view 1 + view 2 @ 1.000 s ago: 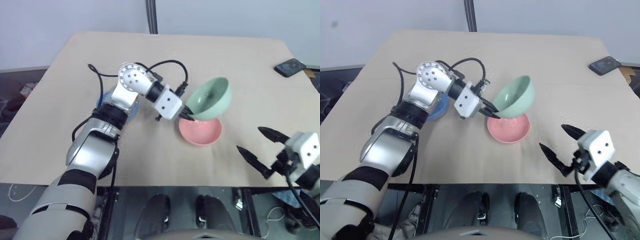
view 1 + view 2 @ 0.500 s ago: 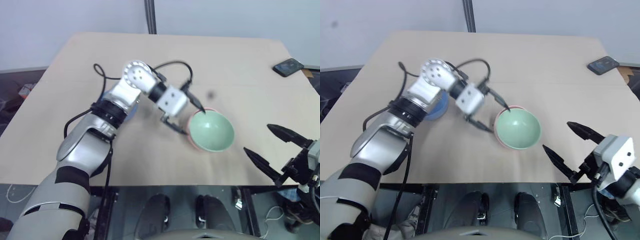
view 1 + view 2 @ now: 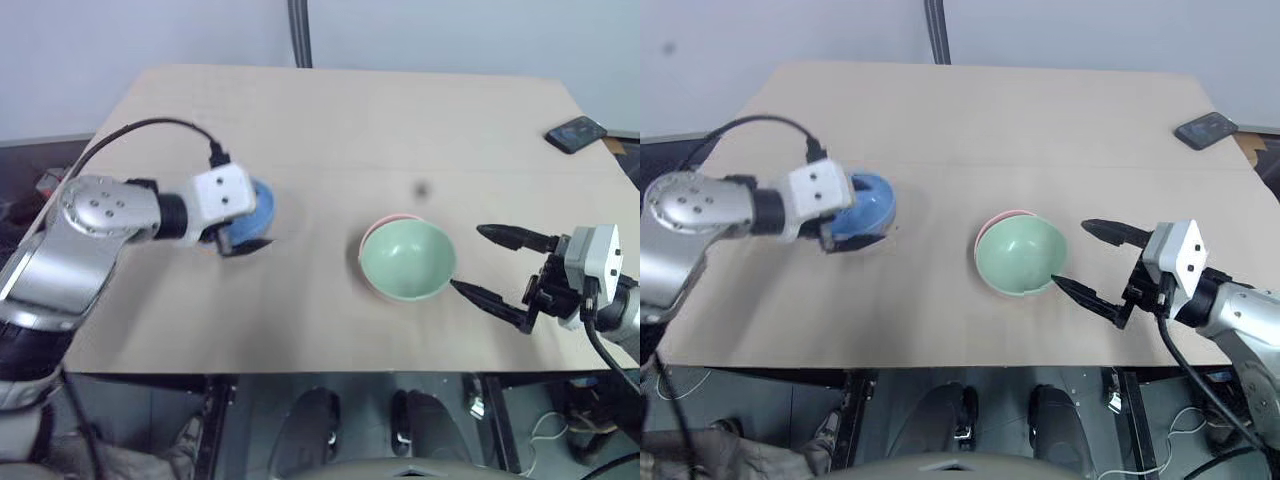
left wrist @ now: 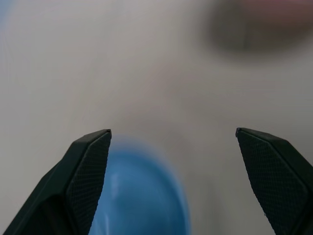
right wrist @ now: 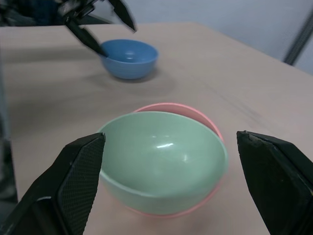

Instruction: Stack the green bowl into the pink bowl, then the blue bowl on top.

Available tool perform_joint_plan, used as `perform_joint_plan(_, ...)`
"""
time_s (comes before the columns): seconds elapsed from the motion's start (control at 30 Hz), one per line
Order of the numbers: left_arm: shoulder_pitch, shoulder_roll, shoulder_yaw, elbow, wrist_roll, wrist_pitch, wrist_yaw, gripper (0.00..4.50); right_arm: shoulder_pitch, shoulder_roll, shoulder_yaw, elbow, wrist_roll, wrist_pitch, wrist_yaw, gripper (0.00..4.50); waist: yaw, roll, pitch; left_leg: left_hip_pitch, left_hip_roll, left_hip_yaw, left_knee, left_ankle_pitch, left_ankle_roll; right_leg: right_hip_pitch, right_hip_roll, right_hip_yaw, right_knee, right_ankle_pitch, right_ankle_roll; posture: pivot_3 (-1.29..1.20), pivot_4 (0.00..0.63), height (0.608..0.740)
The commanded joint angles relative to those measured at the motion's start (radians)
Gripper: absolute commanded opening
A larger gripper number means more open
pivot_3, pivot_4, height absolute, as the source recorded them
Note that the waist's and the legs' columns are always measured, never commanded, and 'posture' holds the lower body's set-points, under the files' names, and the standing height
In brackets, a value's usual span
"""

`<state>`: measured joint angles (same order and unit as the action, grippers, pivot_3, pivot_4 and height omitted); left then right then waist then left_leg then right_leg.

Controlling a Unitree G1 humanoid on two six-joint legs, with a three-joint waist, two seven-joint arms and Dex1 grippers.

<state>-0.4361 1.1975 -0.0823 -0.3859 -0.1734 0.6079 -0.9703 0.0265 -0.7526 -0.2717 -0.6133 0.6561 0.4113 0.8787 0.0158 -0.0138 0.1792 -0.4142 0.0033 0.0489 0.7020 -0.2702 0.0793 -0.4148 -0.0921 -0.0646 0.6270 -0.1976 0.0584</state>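
L gripper [image 4: 173, 147] spread wide, holding nothing, over the blue bowl [image 3: 865, 205] (upright, toward the table's [image 3: 330, 120] left edge). R gripper [image 3: 495, 268] also wide, empty, beside the green bowl [image 3: 407, 258], mouth up, tilted slightly in the pink bowl [image 5: 193, 115], mid-table near the front edge.

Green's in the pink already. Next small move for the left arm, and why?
Probably lower the open left gripper onto the blue bowl's rim and close. The green bowl already sits nested in the pink bowl, slightly off-centre, and the blue bowl stands alone on the table.
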Motion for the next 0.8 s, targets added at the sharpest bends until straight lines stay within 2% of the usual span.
perform_joint_plan(0.03, 0.080, 0.047, 0.047, -0.126, 0.095, 0.126, 0.088, 4.31, -0.080, -0.004, 0.059, 0.064, -0.014, -0.049, 0.071, 4.50, 0.003, 0.001, 0.000, 0.000, 0.000, 0.000, 0.000, 0.000, 0.000, 0.000, 0.000, 0.000, 0.000, -0.002, -0.002, 0.00, 0.150, 0.740)
perform_joint_plan(0.13, 0.120, 0.045, 0.013, -0.157, 0.170, 0.170, 0.148, 4.31, -0.137, 0.009, 0.101, 0.106, -0.031, -0.086, 0.109, 4.50, 0.010, 0.001, 0.000, -0.001, 0.000, -0.001, 0.000, 0.000, 0.000, 0.000, 0.000, -0.001, 0.000, -0.002, -0.003, 0.00, 0.150, 0.740)
perform_joint_plan(0.3, 0.080, -0.012, -0.071, -0.135, 0.263, 0.212, 0.211, 4.31, -0.207, 0.028, 0.149, 0.134, -0.044, -0.130, 0.154, 4.50, 0.009, 0.001, 0.001, -0.001, 0.000, 0.000, 0.000, 0.000, -0.001, 0.000, 0.001, 0.000, 0.000, -0.001, -0.002, 0.00, 0.150, 0.740)
perform_joint_plan(0.57, -0.010, -0.097, -0.216, -0.014, 0.388, 0.133, 0.214, 4.31, -0.277, 0.076, 0.221, 0.154, -0.083, -0.143, 0.141, 4.50, 0.004, 0.001, 0.001, -0.001, 0.000, 0.000, 0.000, 0.000, -0.001, 0.000, 0.002, 0.000, 0.000, 0.000, 0.001, 0.00, 0.150, 0.740)
perform_joint_plan(0.6, -0.022, -0.108, -0.229, -0.003, 0.398, 0.119, 0.207, 3.80, -0.278, 0.080, 0.223, 0.157, -0.088, -0.145, 0.138, 4.50, 0.004, 0.001, 0.001, -0.001, 0.000, 0.000, 0.000, 0.000, -0.001, -0.001, 0.002, 0.000, 0.000, 0.000, 0.001, 0.00, 0.150, 0.740)
perform_joint_plan(0.63, -0.027, -0.115, -0.235, 0.002, 0.403, 0.109, 0.198, 3.56, -0.277, 0.082, 0.225, 0.156, -0.091, -0.146, 0.136, 4.50, 0.004, 0.001, 0.001, -0.001, 0.000, 0.000, 0.000, 0.000, -0.001, -0.001, 0.002, 0.000, 0.000, 0.000, 0.001, 0.00, 0.150, 0.740)
perform_joint_plan(0.67, -0.035, -0.126, -0.240, 0.007, 0.408, 0.107, 0.192, 3.03, -0.275, 0.082, 0.224, 0.157, -0.095, -0.147, 0.135, 4.50, 0.004, 0.001, 0.001, -0.001, 0.000, 0.001, 0.000, 0.000, -0.001, -0.001, 0.002, 0.000, 0.000, 0.001, 0.001, 0.00, 0.150, 0.740)
perform_joint_plan(0.7, -0.038, -0.131, -0.241, 0.010, 0.412, 0.102, 0.187, 2.70, -0.271, 0.083, 0.224, 0.155, -0.099, -0.148, 0.134, 4.50, 0.004, 0.001, 0.001, -0.001, 0.000, 0.000, 0.000, 0.000, -0.001, -0.001, 0.002, 0.000, 0.000, 0.001, 0.001, 0.00, 0.150, 0.740)
perform_joint_plan(0.8, -0.044, -0.145, -0.239, 0.024, 0.419, 0.087, 0.166, 1.18, -0.263, 0.082, 0.216, 0.155, -0.105, -0.152, 0.128, 4.50, 0.002, 0.001, 0.001, -0.001, 0.000, 0.000, 0.000, 0.000, -0.001, -0.001, 0.002, 0.000, 0.000, 0.001, 0.001, 0.00, 0.150, 0.740)
